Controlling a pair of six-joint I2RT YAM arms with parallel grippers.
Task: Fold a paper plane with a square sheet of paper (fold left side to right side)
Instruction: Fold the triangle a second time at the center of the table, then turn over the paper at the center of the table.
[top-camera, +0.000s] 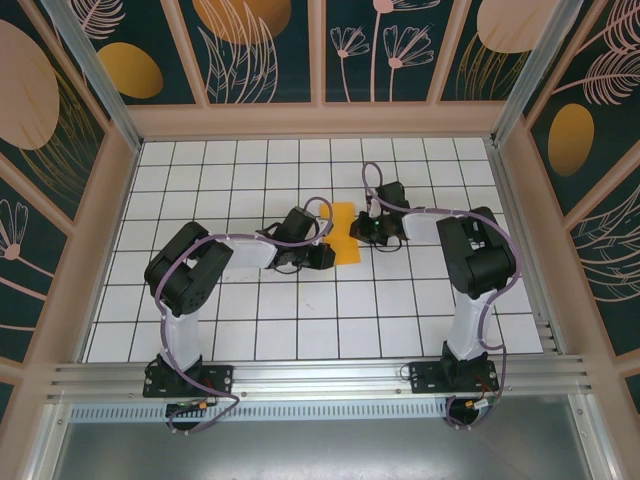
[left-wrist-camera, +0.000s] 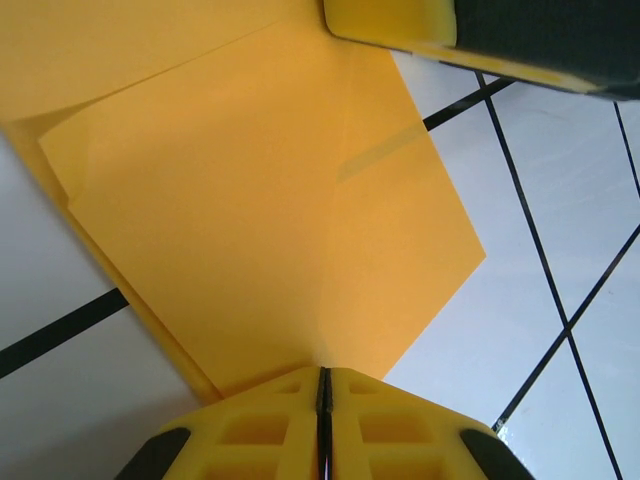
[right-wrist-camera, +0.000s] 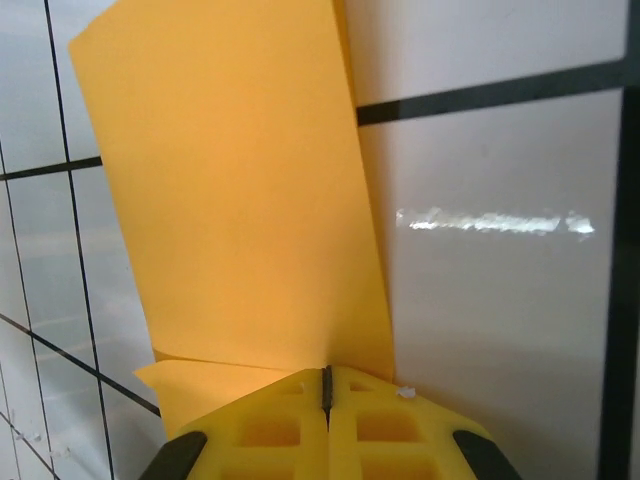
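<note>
One sheet of paper (top-camera: 344, 250), orange-yellow, folded into layers, flat on white gridded table (top-camera: 250, 330) about midway between left and right edges, somewhat nearer far edge than near edge. Two arms, one bolted toward each end of near edge, both bent inward to the sheet. Two grippers, one per arm, each with yellow fingers.

Left gripper (top-camera: 325, 256) at sheet's left side: jaws pressed together to a thin dark slit in left wrist view (left-wrist-camera: 322, 372), pinching the left edge of the paper (left-wrist-camera: 260, 200). Upper layer there set slightly askew over lower one, lower layer's edge peeking out along the left; faint crease slanting across the top layer; one black grid line passing under the sheet. One yellow finger (left-wrist-camera: 390, 20) of the other arm touching the sheet at its far side.

Right gripper (top-camera: 357, 231) at sheet's right side: jaws likewise closed tight in right wrist view (right-wrist-camera: 326, 370), nipping the paper (right-wrist-camera: 230, 180). Small corner of a second layer jutting out left of those fingers.
</note>
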